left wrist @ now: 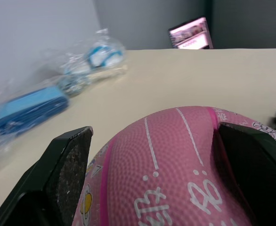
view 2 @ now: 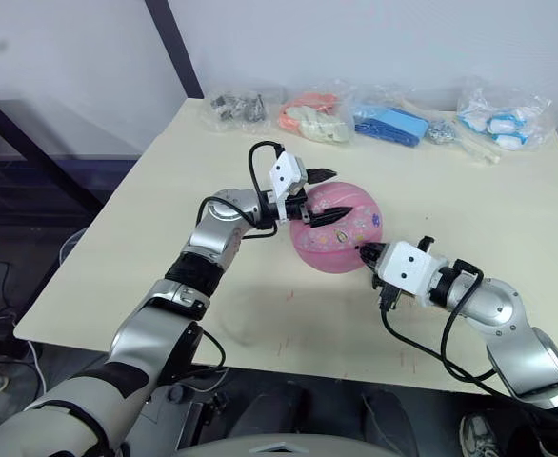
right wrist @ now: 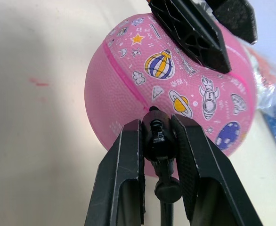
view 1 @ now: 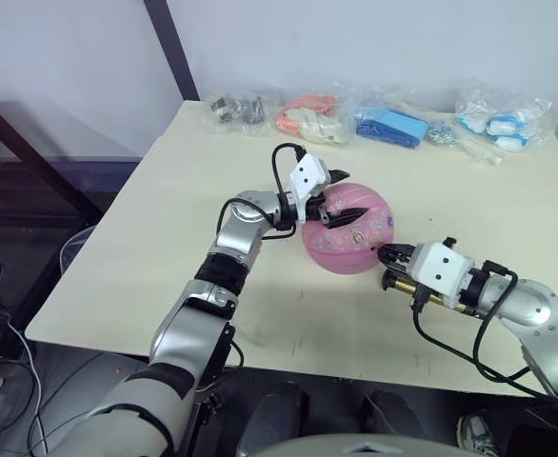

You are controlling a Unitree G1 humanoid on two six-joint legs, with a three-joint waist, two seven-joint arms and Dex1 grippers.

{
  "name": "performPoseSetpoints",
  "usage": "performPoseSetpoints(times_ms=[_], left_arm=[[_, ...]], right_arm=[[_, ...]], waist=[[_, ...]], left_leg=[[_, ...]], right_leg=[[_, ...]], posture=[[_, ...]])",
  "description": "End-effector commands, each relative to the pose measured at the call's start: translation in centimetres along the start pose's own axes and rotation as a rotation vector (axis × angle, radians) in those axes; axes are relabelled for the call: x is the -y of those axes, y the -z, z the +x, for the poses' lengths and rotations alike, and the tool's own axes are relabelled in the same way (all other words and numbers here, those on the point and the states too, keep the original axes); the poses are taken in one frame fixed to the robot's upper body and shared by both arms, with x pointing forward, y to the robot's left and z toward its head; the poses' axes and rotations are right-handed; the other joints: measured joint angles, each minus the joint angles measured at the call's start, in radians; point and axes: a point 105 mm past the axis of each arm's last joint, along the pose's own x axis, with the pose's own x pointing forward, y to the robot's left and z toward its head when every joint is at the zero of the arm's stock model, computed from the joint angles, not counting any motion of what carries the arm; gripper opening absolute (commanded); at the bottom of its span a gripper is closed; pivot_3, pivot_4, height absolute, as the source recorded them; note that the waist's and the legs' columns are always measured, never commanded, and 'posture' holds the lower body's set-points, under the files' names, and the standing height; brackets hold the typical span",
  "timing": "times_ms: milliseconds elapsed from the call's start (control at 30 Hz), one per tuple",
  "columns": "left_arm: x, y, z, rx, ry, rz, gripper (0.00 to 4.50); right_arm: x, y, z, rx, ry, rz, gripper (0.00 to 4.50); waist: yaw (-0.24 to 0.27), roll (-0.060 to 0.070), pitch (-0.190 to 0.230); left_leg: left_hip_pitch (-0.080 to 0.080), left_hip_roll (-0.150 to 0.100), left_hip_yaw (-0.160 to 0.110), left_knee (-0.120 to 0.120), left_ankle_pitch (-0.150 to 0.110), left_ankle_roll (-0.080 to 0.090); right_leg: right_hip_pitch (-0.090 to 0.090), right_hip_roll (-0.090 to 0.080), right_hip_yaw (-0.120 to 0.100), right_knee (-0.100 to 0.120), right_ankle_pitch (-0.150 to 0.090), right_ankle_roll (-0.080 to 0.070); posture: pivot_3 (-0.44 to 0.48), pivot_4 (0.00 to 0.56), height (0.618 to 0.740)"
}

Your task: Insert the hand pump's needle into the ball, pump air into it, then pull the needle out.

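Your right gripper [right wrist: 158,136] is clamped on the black fitting [right wrist: 157,134] that carries the needle, its tip set against the side of the ball [view 1: 348,228]; your left gripper [view 1: 341,198] is spread wide over the top of the ball, one finger on each side, steadying it on the table [view 1: 165,238]. The hand pump [view 1: 422,291] shows as a gold cylinder under the right wrist, mostly covered by it. You appear to be at the pulling-out step: insertion and pumping are already done. The needle's metal pin is hidden at the contact point, so you cannot tell whether it is still in the valve or merely touches the rubber. The valve hole cannot be made out either.
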Motion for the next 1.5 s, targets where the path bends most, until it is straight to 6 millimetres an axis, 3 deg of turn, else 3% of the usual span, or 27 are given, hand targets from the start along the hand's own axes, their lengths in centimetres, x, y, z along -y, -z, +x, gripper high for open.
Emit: performPoseSetpoints(times_ms=[33,133,300,633,800,1000,1500], left_arm=[[2.1,11.2,-3.9,-0.382,-0.044,-0.210,4.50],[2.1,11.3,-3.8,-0.383,-0.044,-0.207,4.50],[2.2,11.2,-3.6,-0.373,-0.036,-0.209,4.50],[1.9,9.4,-3.4,-0.284,-0.019,-0.190,4.50],[1.3,7.7,-3.4,-0.211,-0.012,-0.169,4.50],[0.9,4.8,-3.1,-0.082,0.017,-0.134,4.50],[-0.2,-1.0,-3.1,0.111,0.084,-0.071,4.50]], right_arm=[[1.3,-1.4,-0.9,0.025,0.059,-0.067,0.35],[0.9,-1.5,-1.0,0.011,0.032,-0.097,0.35],[1.2,-1.3,-1.4,0.009,0.051,-0.085,0.35],[2.1,2.4,-1.9,-0.045,0.215,0.171,0.35],[3.4,4.3,-1.7,-0.080,0.336,0.305,0.35],[3.6,6.3,-1.0,-0.119,0.392,0.454,0.35],[3.2,6.6,-0.2,-0.080,0.402,0.519,0.35]], waist=[[-0.018,-0.008,-0.007],[-0.039,-0.010,-0.009],[-0.045,-0.009,-0.010],[-0.043,-0.010,-0.011],[-0.043,-0.010,-0.010],[-0.044,-0.008,-0.004],[-0.044,-0.010,0.015]], left_leg=[[0.004,0.000,0.000,-0.002,-0.001,0.001],[0.028,0.001,0.000,-0.010,-0.003,0.002],[0.038,0.002,0.000,-0.019,-0.002,0.002],[0.038,0.002,0.000,-0.020,-0.002,0.002],[0.035,0.002,-0.001,-0.020,-0.002,0.002],[0.030,0.002,-0.001,-0.022,-0.002,0.002],[0.011,0.000,-0.002,-0.024,0.001,-0.004]], right_leg=[[0.003,0.000,0.001,0.000,0.000,0.000],[0.020,0.001,0.004,0.000,-0.008,0.002],[0.024,0.000,0.007,0.000,-0.011,0.001],[0.024,0.000,0.008,-0.001,-0.011,0.001],[0.020,0.001,0.008,-0.001,-0.011,0.001],[0.014,0.001,0.009,0.000,-0.010,0.000],[-0.007,0.001,0.008,0.001,-0.007,-0.008]], posture=[[0.000,0.150,0.740],[0.000,0.150,0.740],[0.000,0.150,0.740],[0.000,0.150,0.740],[0.000,0.150,0.740],[0.000,0.150,0.740],[0.000,0.150,0.740]])
